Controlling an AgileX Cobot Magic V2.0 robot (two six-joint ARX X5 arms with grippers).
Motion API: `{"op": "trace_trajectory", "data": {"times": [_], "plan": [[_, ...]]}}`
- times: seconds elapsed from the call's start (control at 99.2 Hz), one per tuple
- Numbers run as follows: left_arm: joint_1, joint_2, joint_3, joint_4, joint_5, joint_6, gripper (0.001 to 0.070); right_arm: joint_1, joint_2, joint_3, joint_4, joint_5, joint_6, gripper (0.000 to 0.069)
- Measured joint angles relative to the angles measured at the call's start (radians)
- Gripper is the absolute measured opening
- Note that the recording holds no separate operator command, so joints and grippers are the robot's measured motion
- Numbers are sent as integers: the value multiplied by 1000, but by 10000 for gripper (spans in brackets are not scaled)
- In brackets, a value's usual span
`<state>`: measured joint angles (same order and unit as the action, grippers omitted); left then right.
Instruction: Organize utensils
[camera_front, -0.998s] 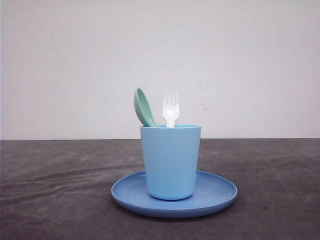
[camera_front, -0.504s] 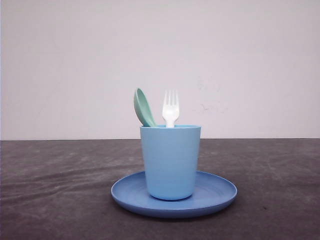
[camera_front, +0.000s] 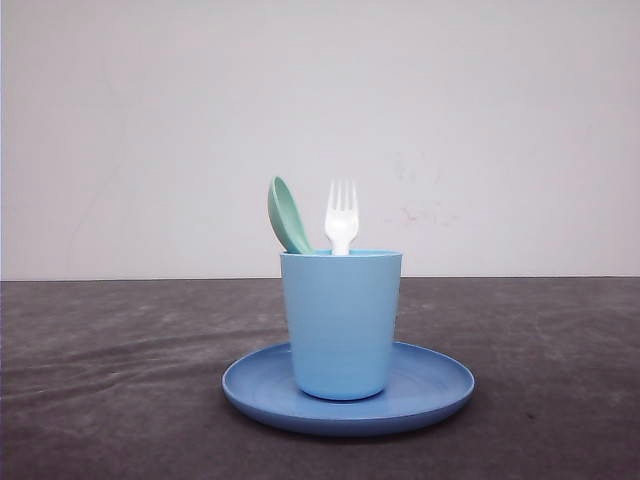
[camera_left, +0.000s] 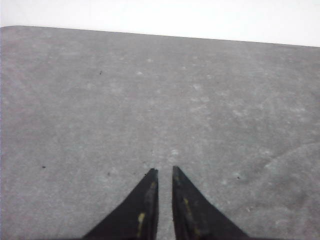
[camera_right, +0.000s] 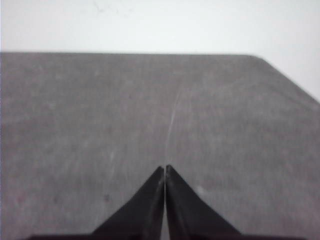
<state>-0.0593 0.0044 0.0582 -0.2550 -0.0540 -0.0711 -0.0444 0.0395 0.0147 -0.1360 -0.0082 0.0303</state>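
Already the white fork (camera_front: 341, 215) and the mint-green spoon (camera_front: 287, 214) stand upright in the light blue cup (camera_front: 341, 322), which sits on the round blue plate (camera_front: 430, 395) near the front middle of the grey table (camera_front: 110, 370). Both look like light, stiff, smooth plastic, likely to slip or tip the cup if tugged sideways; the exposed necks above the rim seem the best hold. Over bare table, the left gripper (camera_left: 163, 172) shows a narrow slit between its tips, empty; the right gripper (camera_right: 164, 169) is pressed closed on nothing.
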Motion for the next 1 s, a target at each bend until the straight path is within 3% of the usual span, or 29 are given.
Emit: {"op": "trace_trajectory", "data": {"times": [0.998], "plan": [[0, 0, 0, 0, 0, 0, 25, 23, -34, 1, -28, 1, -31, 2]]}}
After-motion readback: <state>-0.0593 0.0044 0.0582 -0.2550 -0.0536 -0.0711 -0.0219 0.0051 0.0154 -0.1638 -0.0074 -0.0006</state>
